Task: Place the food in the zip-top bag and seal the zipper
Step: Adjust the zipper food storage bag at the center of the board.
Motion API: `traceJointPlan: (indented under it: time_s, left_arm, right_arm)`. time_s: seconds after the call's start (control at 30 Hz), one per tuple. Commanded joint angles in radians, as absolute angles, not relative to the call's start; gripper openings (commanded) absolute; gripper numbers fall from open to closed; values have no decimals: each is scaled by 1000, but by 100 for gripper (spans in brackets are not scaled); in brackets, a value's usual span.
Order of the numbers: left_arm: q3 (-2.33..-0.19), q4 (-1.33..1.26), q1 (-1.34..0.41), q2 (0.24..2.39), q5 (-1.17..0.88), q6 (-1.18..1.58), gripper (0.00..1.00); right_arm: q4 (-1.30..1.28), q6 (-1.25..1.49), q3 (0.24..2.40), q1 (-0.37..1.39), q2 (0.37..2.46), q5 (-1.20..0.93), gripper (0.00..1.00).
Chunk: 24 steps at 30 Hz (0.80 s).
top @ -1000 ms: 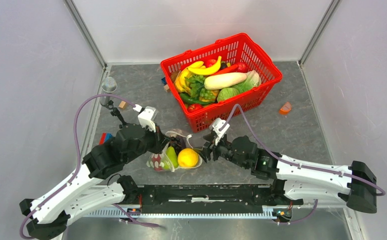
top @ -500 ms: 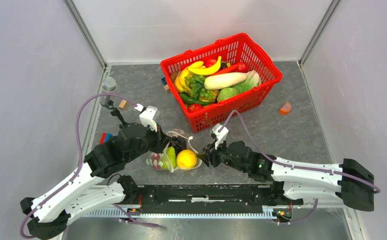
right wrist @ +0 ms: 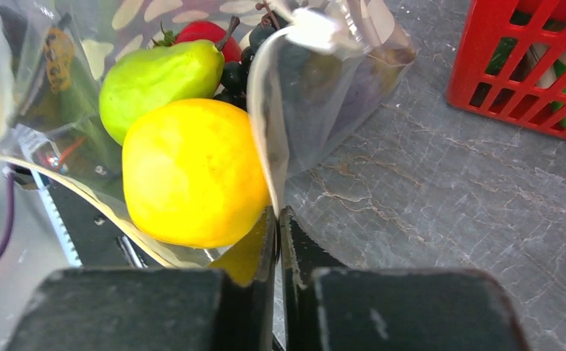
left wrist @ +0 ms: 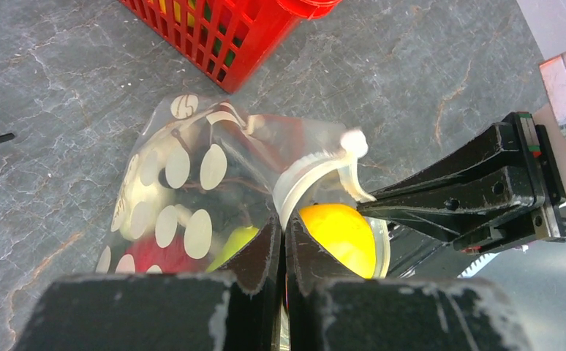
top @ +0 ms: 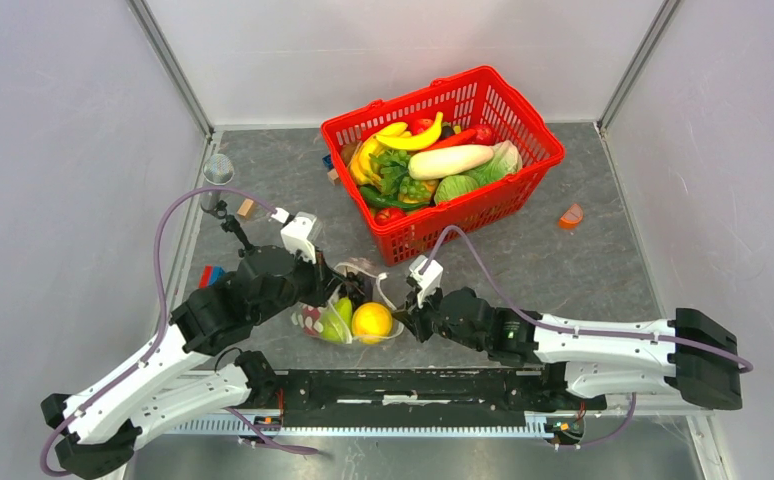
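The zip-top bag (top: 335, 300) lies in front of the arms, clear with white dots (left wrist: 185, 175), its mouth gaping. Inside it are food pieces: a yellow citrus (top: 372, 321) (right wrist: 192, 172), a green pear (right wrist: 159, 77) and a red fruit (right wrist: 207, 33). My left gripper (left wrist: 281, 223) is shut on the whitish zipper (left wrist: 313, 172) at the mouth's left side. On the mouth's right edge, beside the citrus, my right gripper (right wrist: 276, 216) is also shut on the bag. In the top view the right gripper (top: 401, 318) sits just right of the citrus.
A red basket (top: 483, 200) with more toy vegetables, among them a white radish (top: 450, 161), stands behind the bag. An orange wedge (top: 570, 215) lies to the right of the basket. Small blocks (top: 246, 209) and a clear cup (top: 219, 168) sit at the left.
My right gripper has moved down to the bag's mouth and shut on its edge. The left gripper has kept its hold.
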<state>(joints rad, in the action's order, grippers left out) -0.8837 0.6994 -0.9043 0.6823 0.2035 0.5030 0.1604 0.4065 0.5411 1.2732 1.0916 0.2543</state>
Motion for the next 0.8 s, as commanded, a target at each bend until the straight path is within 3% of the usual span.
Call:
traceJointPlan:
  time_s: [0.0, 0.37, 0.43, 0.5, 0.57, 0.67, 0.77]
  left_arm:
    - [-896, 635, -901, 683, 159, 496, 7]
    - [-1155, 831, -901, 770, -238, 295, 8]
    - [-1199, 883, -900, 798, -199, 284, 11]
    - [-1203, 919, -901, 813, -91, 270, 12]
    - [-1201, 960, -900, 846, -4, 277, 13]
    - [-1189, 986, -902, 938, -90, 271, 13]
    - [-1173, 930, -902, 1004, -210, 287, 5]
  right_arm:
    - [176, 394, 590, 1283, 1044, 323, 3]
    - [320, 361, 529, 1282, 713, 143, 0]
    - [192, 362, 571, 1281, 707, 244, 0]
    - [-48, 411, 656, 1281, 748, 495, 0]
    - [-200, 425, 732, 1281, 817, 574, 0]
    - [-241, 378, 815, 1281, 893, 457, 0]
    - [-29, 366, 750, 1281, 854, 328, 0]
